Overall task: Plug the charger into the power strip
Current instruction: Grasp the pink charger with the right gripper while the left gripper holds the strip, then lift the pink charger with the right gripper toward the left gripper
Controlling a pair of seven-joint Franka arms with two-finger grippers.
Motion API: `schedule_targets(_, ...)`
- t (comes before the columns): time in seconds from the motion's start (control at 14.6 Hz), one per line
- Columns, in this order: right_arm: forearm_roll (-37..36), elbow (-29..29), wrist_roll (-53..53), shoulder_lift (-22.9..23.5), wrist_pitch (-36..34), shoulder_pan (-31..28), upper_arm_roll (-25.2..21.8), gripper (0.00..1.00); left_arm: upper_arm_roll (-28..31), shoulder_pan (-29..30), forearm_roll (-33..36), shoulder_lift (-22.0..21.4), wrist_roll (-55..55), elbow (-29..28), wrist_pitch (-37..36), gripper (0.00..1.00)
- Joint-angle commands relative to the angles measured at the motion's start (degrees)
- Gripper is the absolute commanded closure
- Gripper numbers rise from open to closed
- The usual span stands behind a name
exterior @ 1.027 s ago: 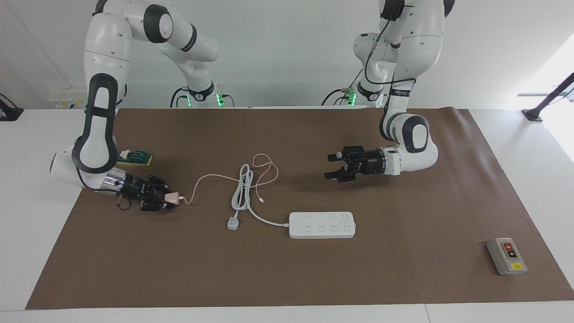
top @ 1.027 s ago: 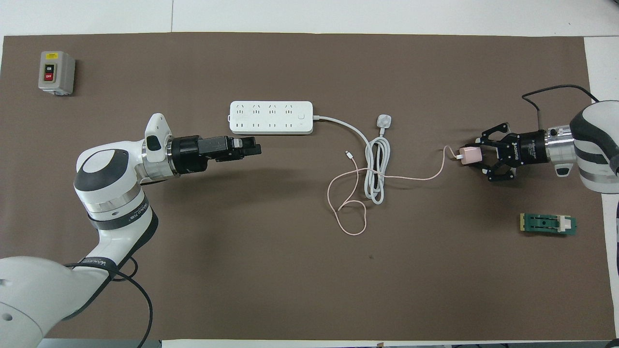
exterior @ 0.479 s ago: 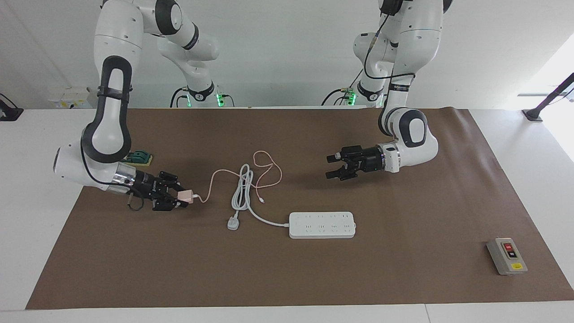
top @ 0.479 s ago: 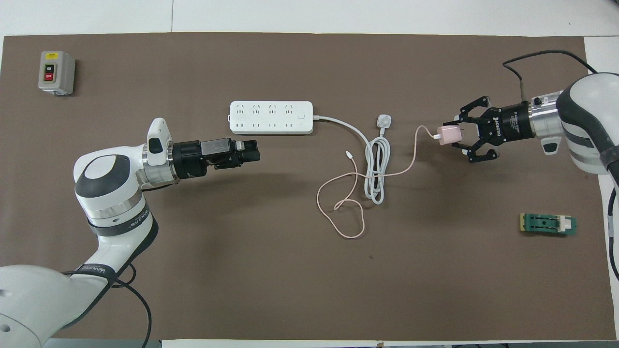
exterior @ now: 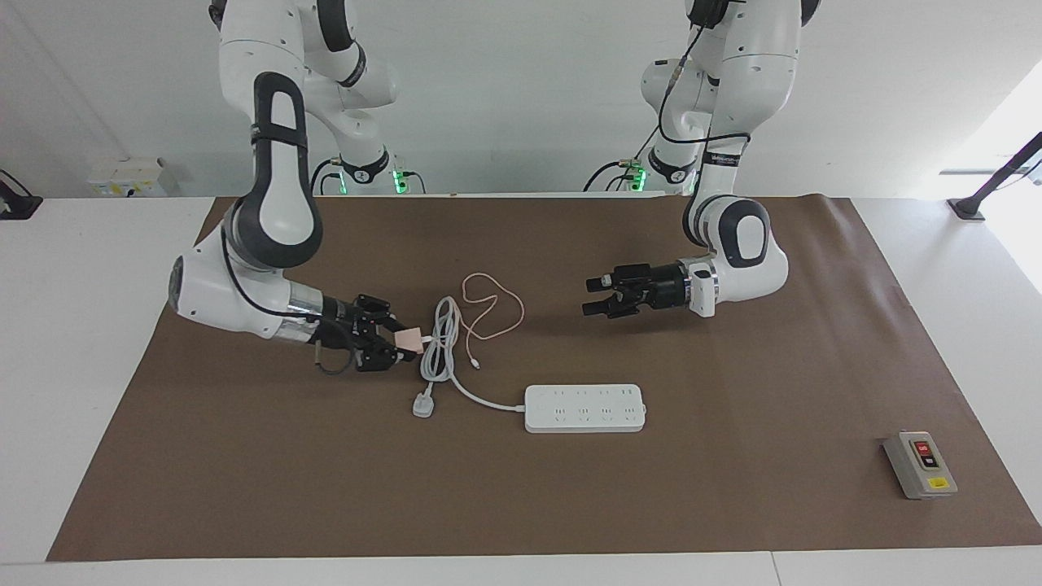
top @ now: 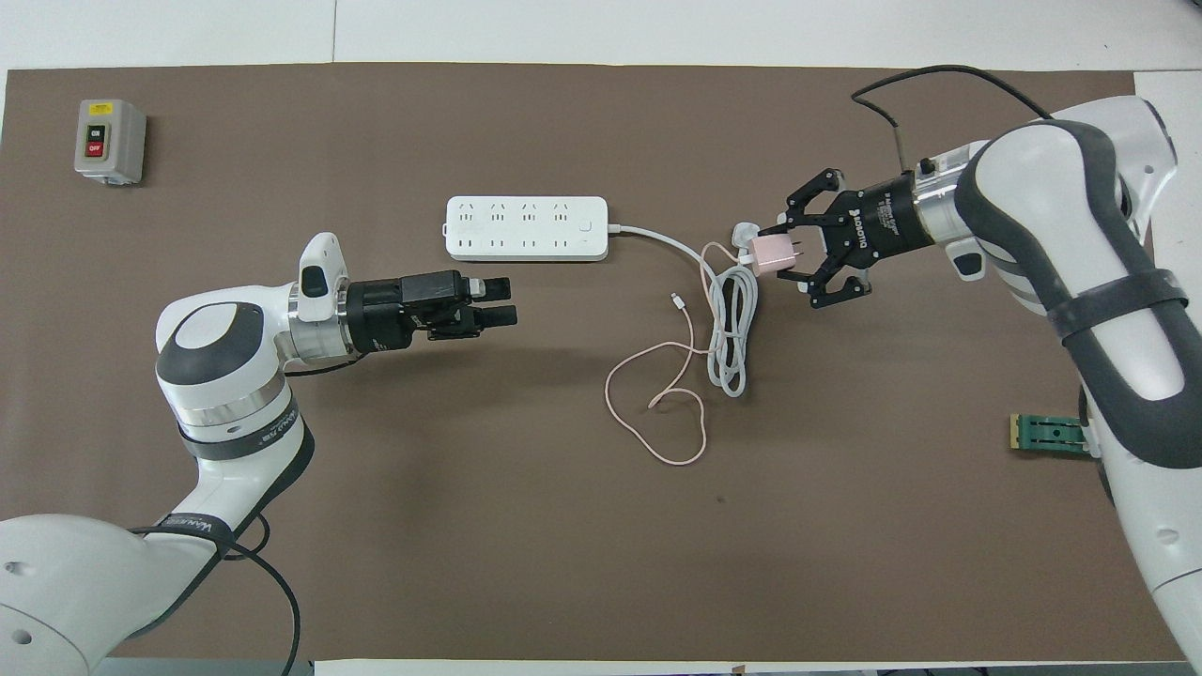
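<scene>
Reaching down at a slant from well above the bench, right gripper (exterior: 404, 342) clamps the charger (top: 774, 252) over the coiled white cord (top: 731, 329); left gripper (exterior: 593, 296) hovers level, fingers apart, over bare bench nearer the robots than the power strip (exterior: 584, 408).

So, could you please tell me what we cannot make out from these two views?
- Green part: in the overhead view the right arm covers one end; in the facing view that arm hides it entirely.
- Charger, held by the right gripper: in the facing view its prongs are too small to see.
- Power strip: which socket the charger fits is too small to tell in either view.
- Switch box: label text too small to read.
</scene>
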Motion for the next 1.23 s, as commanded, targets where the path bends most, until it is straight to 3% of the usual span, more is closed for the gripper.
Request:
schedule_targets(0.0, 1.4, 2.3, 7.1, 0.6, 2.8, 4.9, -0.1, 1.00, 1.1, -1.3, 0.5, 0.2, -0.3, -0.4, -1.1, 0.00)
schedule_targets(0.62, 4.5, 2.9, 16.2, 1.0, 15.1, 19.3, -0.1, 1.00, 1.0, -1.6, -0.2, 0.6, 2.8, 0.3, -0.7, 0.00)
schedule_targets(1.16, 4.6, 2.4, 20.2, 1.2, 19.0, 24.2, -0.1, 1.00, 1.1, -1.6, -0.4, 1.2, 3.8, 0.4, -0.7, 0.00)
